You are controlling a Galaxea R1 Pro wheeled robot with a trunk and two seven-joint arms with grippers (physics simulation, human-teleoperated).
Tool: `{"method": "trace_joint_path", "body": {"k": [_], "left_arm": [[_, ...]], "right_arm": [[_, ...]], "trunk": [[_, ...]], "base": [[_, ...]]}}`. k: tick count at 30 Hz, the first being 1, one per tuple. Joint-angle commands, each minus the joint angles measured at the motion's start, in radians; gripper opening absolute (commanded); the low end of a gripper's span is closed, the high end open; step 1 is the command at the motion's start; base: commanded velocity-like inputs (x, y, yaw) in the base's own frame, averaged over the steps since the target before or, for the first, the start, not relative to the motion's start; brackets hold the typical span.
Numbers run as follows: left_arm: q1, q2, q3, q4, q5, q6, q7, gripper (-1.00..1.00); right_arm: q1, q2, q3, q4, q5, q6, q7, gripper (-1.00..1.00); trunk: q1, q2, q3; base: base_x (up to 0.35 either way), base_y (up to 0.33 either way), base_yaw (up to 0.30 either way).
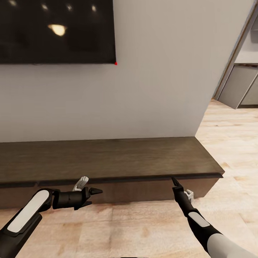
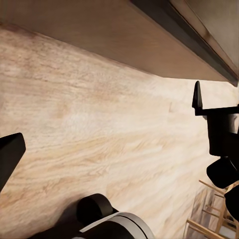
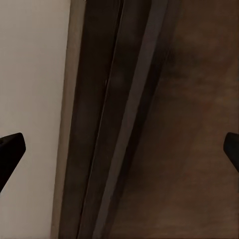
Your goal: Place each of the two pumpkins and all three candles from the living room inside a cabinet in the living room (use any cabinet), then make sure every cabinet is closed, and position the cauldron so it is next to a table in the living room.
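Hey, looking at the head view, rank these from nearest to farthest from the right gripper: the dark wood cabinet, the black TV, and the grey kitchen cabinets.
1. Cabinet: right at the right gripper, whose tips reach its front edge.
2. Grey kitchen cabinets: farther off, through the opening on the right.
3. TV: on the wall, up on the left.

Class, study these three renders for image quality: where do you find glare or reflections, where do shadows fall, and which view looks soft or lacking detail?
Head view: ceiling lights reflect as bright spots in the black TV; a dark shadow band sits under the cabinet top's front edge. Left wrist view: the floor grain looks smeared. Right wrist view: the cabinet edge is dim, soft and low in contrast, with no glare.
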Motion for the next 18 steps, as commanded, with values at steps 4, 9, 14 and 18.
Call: {"method": "trace_joint_path", "body": {"k": [4, 9, 14, 18], "left_arm": [[-0.001, 0.0, -0.002, -0.001, 0.011, 0.0, 0.01, 1.0], [-0.001, 0.0, -0.002, -0.001, 0.01, 0.0, 0.01, 1.0], [-0.001, 0.0, -0.002, -0.001, 0.009, 0.0, 0.01, 1.0], [-0.001, 0.0, -0.002, -0.001, 0.008, 0.0, 0.011, 1.0]], "right_arm": [[-0.001, -0.002, 0.008, 0.002, -0.01, -0.001, 0.003, 1.0], [-0.001, -0.001, 0.008, 0.003, -0.01, -0.001, 0.003, 1.0], [-0.001, -0.002, 0.008, 0.003, -0.01, -0.001, 0.003, 1.0], [-0.001, -0.002, 0.008, 0.003, -0.01, -0.001, 0.003, 1.0]], "trunk": [[0.0, 0.0, -0.001], [0.0, 0.0, -0.001], [0.0, 0.0, -0.001], [0.0, 0.0, -0.001]], "base": [[0.006, 0.0, 0.0], [0.012, 0.0, 0.0], [0.125, 0.0, 0.0], [0.043, 0.0, 0.0]]}}
